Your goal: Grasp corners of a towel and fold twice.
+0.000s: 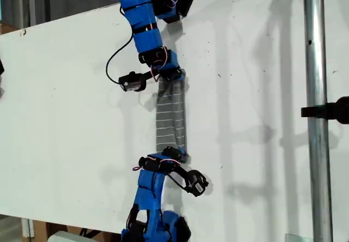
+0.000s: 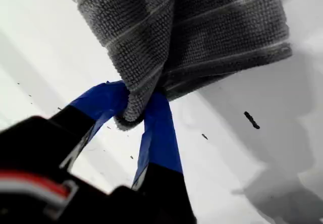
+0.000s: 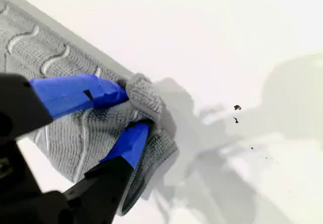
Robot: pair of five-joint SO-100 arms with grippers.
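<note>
Both ends of towel (image 1: 171, 118) hidden under grippers; corners unclear.

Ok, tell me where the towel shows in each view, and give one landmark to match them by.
Exterior view: the towel hangs as a narrow grey strip mid-frame, stretched between the two blue arms.
First wrist view: its bunched end fills the frame's upper part, pinched by my first gripper.
Second wrist view: a bunched corner sits in my second gripper.
Shared landmark: the white table.

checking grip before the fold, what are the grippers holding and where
Both hold the towel: my first gripper pinches one bunched corner, my second gripper pinches another at the opposite end.
</note>
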